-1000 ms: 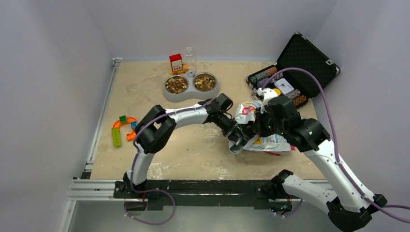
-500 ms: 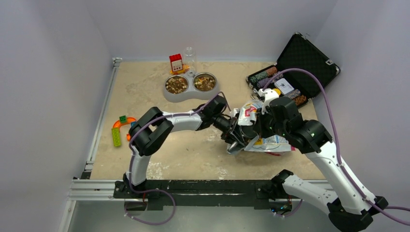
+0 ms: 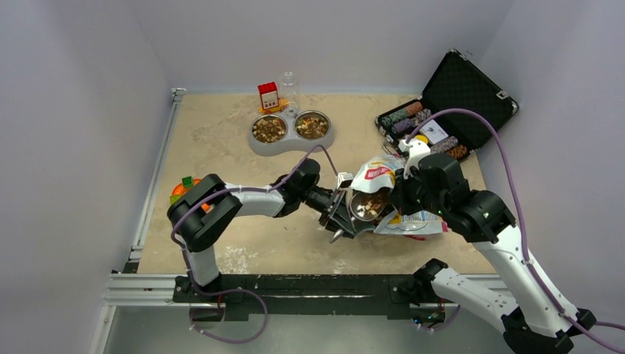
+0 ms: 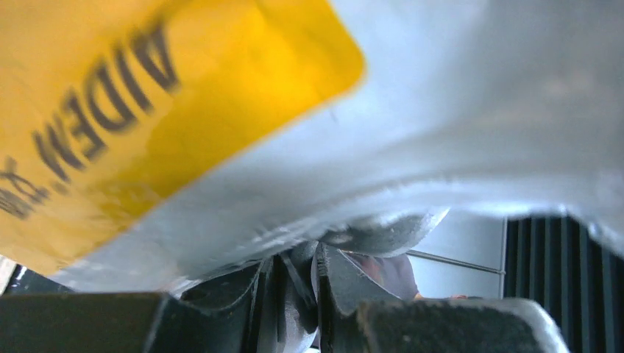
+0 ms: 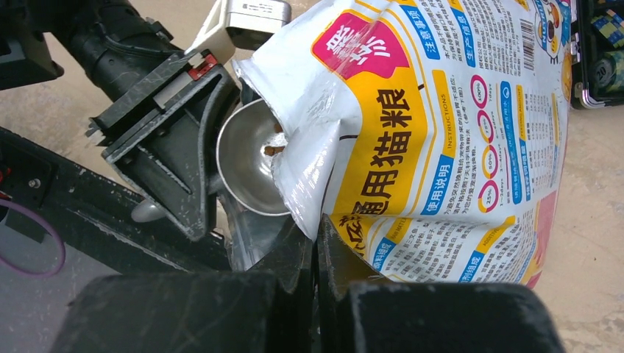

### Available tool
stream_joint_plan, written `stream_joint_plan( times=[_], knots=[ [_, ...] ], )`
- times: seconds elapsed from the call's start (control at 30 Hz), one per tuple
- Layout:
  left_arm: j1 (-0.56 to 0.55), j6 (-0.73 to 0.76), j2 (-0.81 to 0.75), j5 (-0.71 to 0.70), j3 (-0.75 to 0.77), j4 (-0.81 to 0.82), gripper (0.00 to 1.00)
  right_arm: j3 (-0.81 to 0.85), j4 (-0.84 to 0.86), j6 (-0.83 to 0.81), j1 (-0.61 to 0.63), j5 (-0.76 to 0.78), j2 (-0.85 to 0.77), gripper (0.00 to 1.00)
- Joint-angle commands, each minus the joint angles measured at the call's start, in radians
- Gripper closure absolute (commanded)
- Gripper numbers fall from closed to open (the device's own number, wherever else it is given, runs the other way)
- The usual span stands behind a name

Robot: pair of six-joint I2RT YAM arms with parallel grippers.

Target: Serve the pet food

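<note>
left end effector [image 3: 345, 218] clamped on scoop [image 5: 246, 163] handle; scoop axis diagonal, handle near-left, bowl up at bag [image 5: 412, 147] mouth. some pet food [image 3: 372, 200] low in bowl. right end effector [image 5: 316, 257] pinched shut on bag edge.

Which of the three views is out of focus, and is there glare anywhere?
Left wrist view: the white-and-yellow printed food bag lies so close that it is out of focus, its dark letters smeared. Right wrist view: the bag's print is sharp; the round metal scoop shows soft sheen, no hard glare. Top external view: even light, faint shadows.
</note>
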Motion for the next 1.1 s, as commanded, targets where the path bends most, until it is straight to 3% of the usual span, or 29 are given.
stream_joint_plan(
  times=[0.0,0.17,0.4,0.53,0.63,0.77,0.97,1.07],
  knots=[
    [0.003,0.032,-0.124,0.003,-0.036,0.083,1.0,0.033,0.122,0.009,0.011,-0.059,-0.045,1.0],
    [0.009,0.121,-0.227,-0.023,-0.062,-0.073,1.0,0.039,0.116,0.007,0.012,-0.059,-0.032,1.0],
    [0.013,0.534,-0.153,-0.095,0.162,-0.913,1.0,0.067,0.121,0.009,0.012,-0.048,-0.003,1.0],
    [0.019,0.619,-0.193,-0.099,0.179,-1.166,1.0,0.091,0.12,-0.009,0.015,-0.088,0.029,1.0],
    [0.025,0.625,-0.21,-0.076,0.161,-1.226,1.0,0.089,0.138,-0.009,0.072,-0.075,0.056,1.0],
    [0.032,0.721,-0.139,-0.218,0.21,-1.357,1.0,0.097,0.167,0.007,0.115,-0.076,0.102,1.0],
    [0.035,0.642,-0.128,-0.378,0.211,-1.209,0.7,0.089,0.216,0.042,0.117,-0.093,0.11,1.0],
    [0.036,0.592,-0.142,-0.407,0.176,-1.122,0.65,0.097,0.207,0.037,0.116,-0.096,0.116,1.0]
  ],
)
